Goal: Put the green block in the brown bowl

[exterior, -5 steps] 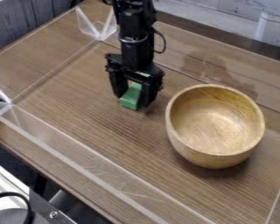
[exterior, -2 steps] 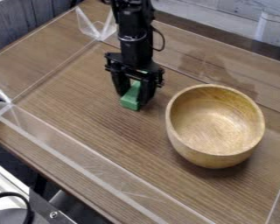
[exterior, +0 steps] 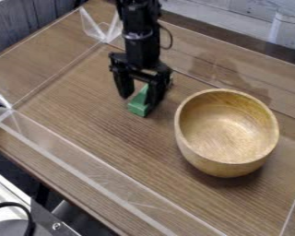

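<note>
We look down on a dark wood-grain table (exterior: 76, 111) from one corner. The black robot arm (exterior: 140, 28) comes down from twelve o'clock, and its gripper (exterior: 140, 92) points straight down over the green block (exterior: 140, 101). The jaws are spread wide, one black finger (exterior: 121, 85) on the nine o'clock side of the block and the other on its three o'clock side. We cannot tell whether either fingertip touches the block; nothing shows it being pinched.

The green block rests on the table between those fingers, its lower end showing below them toward six o'clock. It lies outside the brown bowl (exterior: 227, 131), at roughly nine to ten o'clock from it, near the bowl's rim but apart from it.

The brown bowl stands upright on the table at about four o'clock from the gripper. It is a round, thick-walled wooden bowl with visible grain, and its hollow holds nothing.

A clear low wall (exterior: 40, 138) edges the table along the seven o'clock side.
</note>
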You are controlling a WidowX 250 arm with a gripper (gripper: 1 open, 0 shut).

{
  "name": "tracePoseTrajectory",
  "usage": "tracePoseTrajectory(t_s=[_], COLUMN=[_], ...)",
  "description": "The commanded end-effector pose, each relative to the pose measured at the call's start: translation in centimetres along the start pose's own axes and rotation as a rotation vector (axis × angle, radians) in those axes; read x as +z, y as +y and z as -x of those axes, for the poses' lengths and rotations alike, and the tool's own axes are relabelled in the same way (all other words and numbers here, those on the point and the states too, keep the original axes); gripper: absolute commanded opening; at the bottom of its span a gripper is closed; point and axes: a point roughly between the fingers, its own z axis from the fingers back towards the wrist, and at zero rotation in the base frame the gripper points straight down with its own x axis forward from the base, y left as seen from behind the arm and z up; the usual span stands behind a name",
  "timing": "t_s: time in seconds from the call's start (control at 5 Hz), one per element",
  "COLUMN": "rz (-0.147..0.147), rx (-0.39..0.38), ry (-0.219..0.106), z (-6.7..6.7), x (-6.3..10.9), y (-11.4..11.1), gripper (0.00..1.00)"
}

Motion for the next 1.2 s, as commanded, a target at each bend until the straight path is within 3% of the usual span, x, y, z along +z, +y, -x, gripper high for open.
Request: tracePoseTrajectory(t_s=[0.0, 0.4, 0.6, 0.8, 1.0], rz=[-0.019, -0.018, -0.014, -0.012, 0.0], rx=[0.0, 0.013, 0.018, 0.021, 0.021], ry=[-0.077, -0.053, -0.051, -0.051, -0.079], z=[-1.0, -1.3, -1.4, -1.4, -1.3], x=[1.9, 0.4, 0.1, 0.0, 1.7], y=[0.3, 0.4, 0.4, 0.4, 0.1], gripper=[1.0, 1.0, 0.0, 0.0, 0.0])
